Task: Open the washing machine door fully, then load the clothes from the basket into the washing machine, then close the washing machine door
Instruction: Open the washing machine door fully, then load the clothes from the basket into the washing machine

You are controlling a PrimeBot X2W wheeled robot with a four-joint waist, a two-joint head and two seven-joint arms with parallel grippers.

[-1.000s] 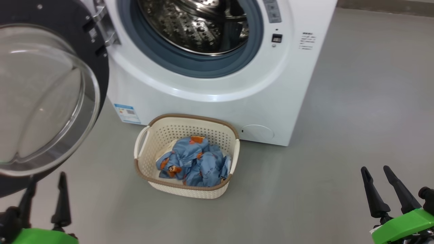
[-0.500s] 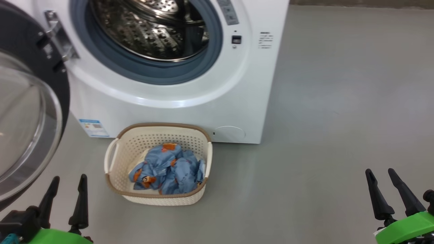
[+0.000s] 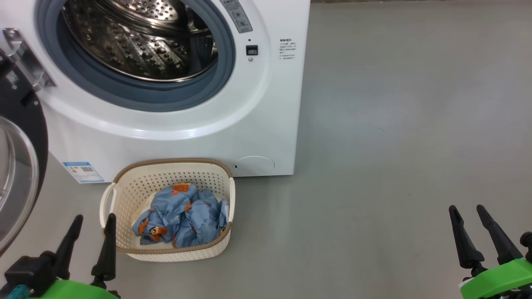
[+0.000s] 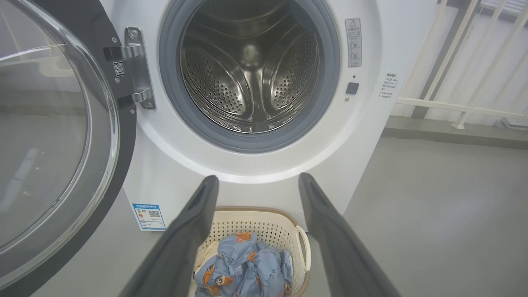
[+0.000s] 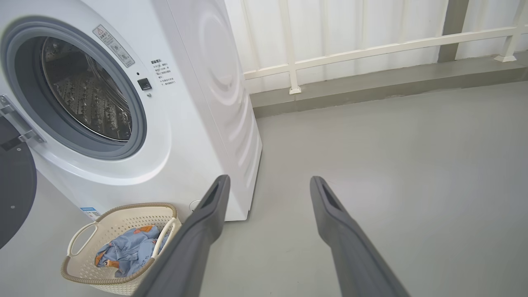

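Clothes (image 3: 178, 216) lie bunched in the basket (image 3: 137, 187), set on the floor just before the washing machine (image 3: 266, 104) below its open mouth, the washing machine door (image 3: 20, 124) swung wide on the machine's hinge side. Both pincers are released and empty: the left gripper (image 3: 95, 217) hovers by the basket before the machine, the right gripper (image 3: 466, 207) well off its latch side. The left wrist view looks deep into the steel drum (image 4: 251, 74); the right wrist view adds the machine's side panel and a white railing (image 5: 371, 45) behind it.

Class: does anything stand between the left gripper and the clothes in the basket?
Nothing visible does. The clothes lie uncovered in the open-topped basket, and the left gripper, open, points above them at the washing machine's front; only the basket's own wall surrounds them.
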